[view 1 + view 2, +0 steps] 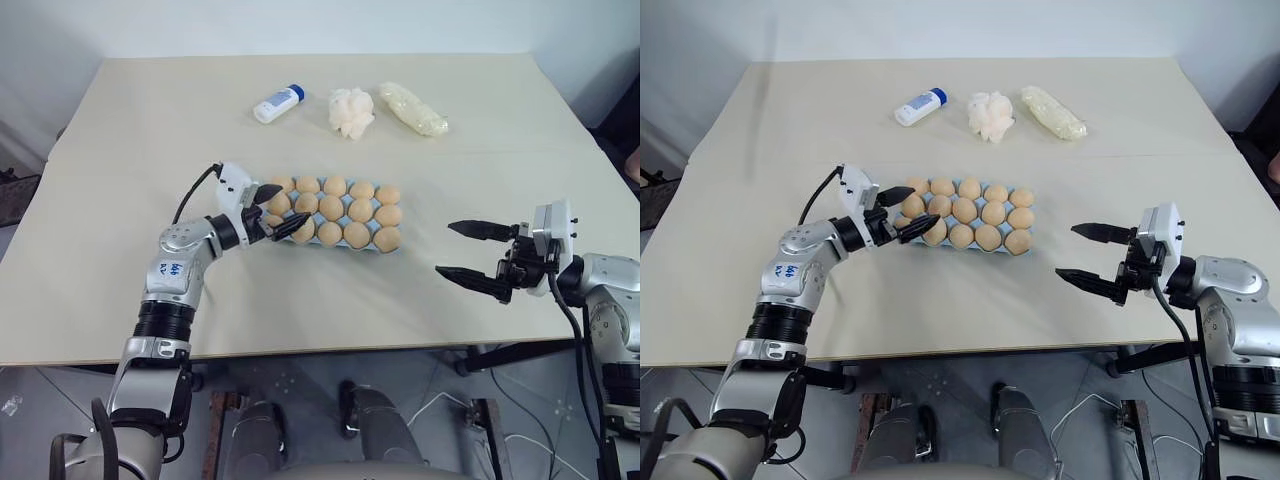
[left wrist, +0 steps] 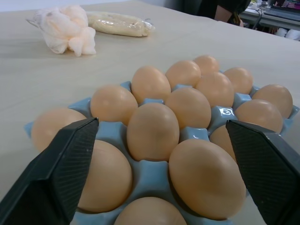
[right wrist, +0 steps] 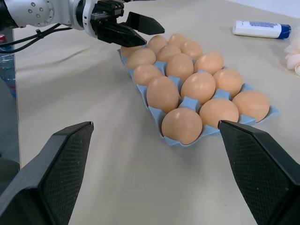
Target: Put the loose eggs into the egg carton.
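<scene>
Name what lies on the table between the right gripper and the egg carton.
Nothing: in the left eye view, bare table separates the right gripper from the egg carton.

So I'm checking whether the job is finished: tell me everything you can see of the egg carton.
The egg carton is a light blue moulded tray, seemingly plastic, lying flat mid-table. Its three rows of five cups each hold a tan egg, so it looks full. The open left gripper hovers at its left end, fingers astride the end eggs.

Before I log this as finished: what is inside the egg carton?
Tan eggs sit in every visible cup of the blue egg carton. The left gripper covers its near-left corner in the head views.
</scene>
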You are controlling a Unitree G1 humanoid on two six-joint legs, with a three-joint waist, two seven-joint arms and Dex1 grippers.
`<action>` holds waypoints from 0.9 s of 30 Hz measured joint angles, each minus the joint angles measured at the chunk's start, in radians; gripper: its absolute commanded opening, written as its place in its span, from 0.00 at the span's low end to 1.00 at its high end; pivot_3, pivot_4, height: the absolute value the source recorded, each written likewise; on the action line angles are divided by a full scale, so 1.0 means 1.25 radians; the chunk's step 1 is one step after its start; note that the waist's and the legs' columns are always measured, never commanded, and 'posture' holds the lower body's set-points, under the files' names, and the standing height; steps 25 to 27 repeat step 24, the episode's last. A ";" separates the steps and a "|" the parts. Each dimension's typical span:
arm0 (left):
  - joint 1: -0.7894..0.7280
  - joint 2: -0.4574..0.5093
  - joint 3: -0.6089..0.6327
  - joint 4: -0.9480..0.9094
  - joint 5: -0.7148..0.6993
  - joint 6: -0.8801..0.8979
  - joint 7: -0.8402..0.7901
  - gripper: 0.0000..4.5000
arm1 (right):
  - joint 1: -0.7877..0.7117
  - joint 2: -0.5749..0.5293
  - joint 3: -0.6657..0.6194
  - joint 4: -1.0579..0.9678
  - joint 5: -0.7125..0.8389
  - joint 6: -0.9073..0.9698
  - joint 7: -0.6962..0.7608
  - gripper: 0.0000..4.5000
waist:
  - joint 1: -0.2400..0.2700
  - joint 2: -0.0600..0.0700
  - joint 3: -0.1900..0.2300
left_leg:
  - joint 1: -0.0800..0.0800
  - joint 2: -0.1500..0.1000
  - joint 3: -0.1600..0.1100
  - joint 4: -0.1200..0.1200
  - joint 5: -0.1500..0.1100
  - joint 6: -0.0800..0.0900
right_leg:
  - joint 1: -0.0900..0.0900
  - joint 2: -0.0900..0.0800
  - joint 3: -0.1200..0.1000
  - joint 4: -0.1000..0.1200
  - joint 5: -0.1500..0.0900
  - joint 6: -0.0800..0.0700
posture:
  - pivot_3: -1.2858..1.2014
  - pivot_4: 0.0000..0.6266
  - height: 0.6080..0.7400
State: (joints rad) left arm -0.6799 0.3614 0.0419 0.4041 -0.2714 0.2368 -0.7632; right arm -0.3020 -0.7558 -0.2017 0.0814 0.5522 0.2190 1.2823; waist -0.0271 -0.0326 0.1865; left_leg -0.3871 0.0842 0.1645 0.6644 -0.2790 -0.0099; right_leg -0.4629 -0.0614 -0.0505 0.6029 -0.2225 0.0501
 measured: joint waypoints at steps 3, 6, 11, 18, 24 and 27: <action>0.000 0.008 0.030 -0.007 -0.016 0.013 0.013 1.00 | 0.000 0.000 0.000 0.000 0.000 0.000 0.000 1.00 | -0.001 0.000 0.000 | 0.000 0.000 0.000 0.000 0.000 0.000 | 0.000 0.000 0.000 0.000 0.000 0.000 | 0.52 0.24 1.00; 0.000 0.043 0.071 -0.022 -0.043 0.015 -0.001 1.00 | 0.000 0.000 0.000 0.000 0.000 0.001 0.000 1.00 | -0.001 0.000 0.000 | 0.000 0.000 0.000 0.000 0.000 0.000 | 0.000 0.000 0.000 0.000 0.000 0.000 | 0.52 0.24 1.00; 0.021 0.132 0.142 -0.065 -0.119 0.074 -0.067 1.00 | -0.011 0.000 0.001 0.003 0.000 0.001 0.010 1.00 | -0.002 0.000 0.000 | 0.000 0.000 0.000 0.000 0.000 0.000 | 0.000 0.000 0.000 0.000 0.000 0.000 | 0.52 0.24 1.00; 0.154 0.252 0.144 -0.060 -0.139 0.068 -0.242 1.00 | -0.065 0.002 0.032 0.049 -0.009 -0.004 0.037 1.00 | -0.003 0.000 0.000 | 0.001 0.001 0.000 -0.001 -0.001 -0.001 | -0.001 0.000 -0.001 0.000 -0.001 -0.002 | 0.52 0.24 1.00; 0.208 0.302 0.140 -0.045 -0.127 0.018 -0.319 1.00 | -0.117 0.000 0.054 0.106 -0.029 -0.019 0.082 1.00 | 0.000 0.000 0.000 | 0.000 0.001 0.000 -0.001 -0.002 -0.004 | -0.001 0.000 -0.001 -0.001 -0.002 -0.003 | 0.52 0.24 1.00; 0.208 0.302 0.140 -0.045 -0.127 0.018 -0.319 1.00 | -0.117 0.000 0.054 0.106 -0.029 -0.019 0.082 1.00 | 0.000 0.000 0.000 | 0.000 0.001 0.000 -0.001 -0.002 -0.004 | -0.001 0.000 -0.001 -0.001 -0.002 -0.003 | 0.52 0.24 1.00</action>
